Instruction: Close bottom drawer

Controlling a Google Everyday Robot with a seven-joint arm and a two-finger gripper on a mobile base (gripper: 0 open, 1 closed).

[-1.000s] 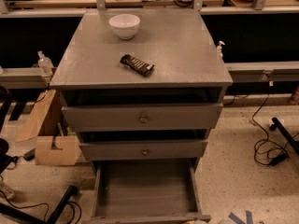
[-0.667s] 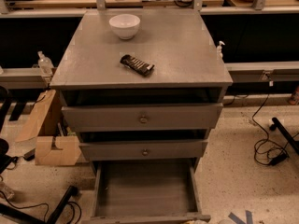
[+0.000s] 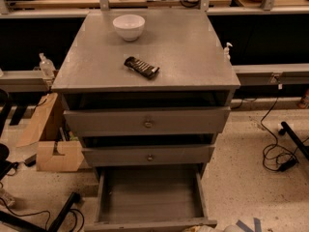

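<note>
The grey cabinet (image 3: 145,57) stands in the middle of the camera view. Its bottom drawer (image 3: 149,197) is pulled far out toward me; its grey plank-like inside shows and holds nothing. Its thin front panel (image 3: 149,224) lies at the lower edge of the view, and its knob is out of view. The middle drawer (image 3: 148,154) and the top drawer (image 3: 147,121) each stand slightly out, each with a small round knob. The gripper just shows at the lower edge of the view.
A white bowl (image 3: 129,26) and a dark snack bar (image 3: 141,66) lie on the cabinet top. A cardboard box (image 3: 50,139) sits on the floor at the left. Cables (image 3: 277,153) and a black leg lie at the right. A black base part (image 3: 5,158) is at the left.
</note>
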